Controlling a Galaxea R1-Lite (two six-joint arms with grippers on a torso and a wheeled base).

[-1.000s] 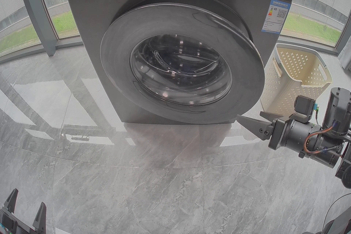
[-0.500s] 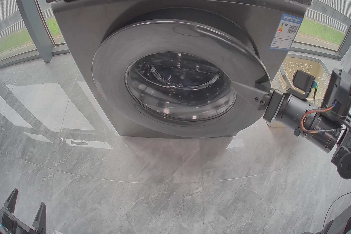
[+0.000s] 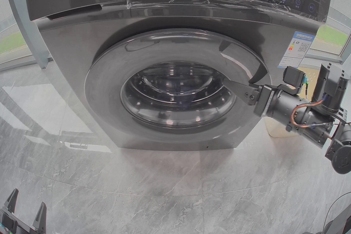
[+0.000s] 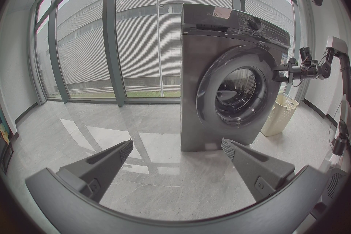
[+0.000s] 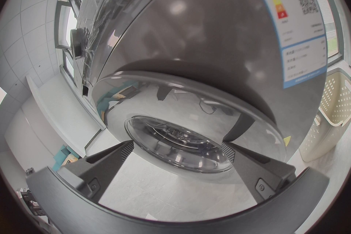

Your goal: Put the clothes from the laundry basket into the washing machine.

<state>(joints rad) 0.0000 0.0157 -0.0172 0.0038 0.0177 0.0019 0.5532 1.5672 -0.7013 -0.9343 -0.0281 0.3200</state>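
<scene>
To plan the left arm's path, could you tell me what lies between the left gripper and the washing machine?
The stretch between the left gripper and the washing machine is bare grey floor, as the left wrist view shows.

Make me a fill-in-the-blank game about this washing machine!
The washing machine has its round door ____. The right gripper near the door is ____. The cream basket stands on the ____ beside the machine.
Missing words: shut, open, floor.
</scene>
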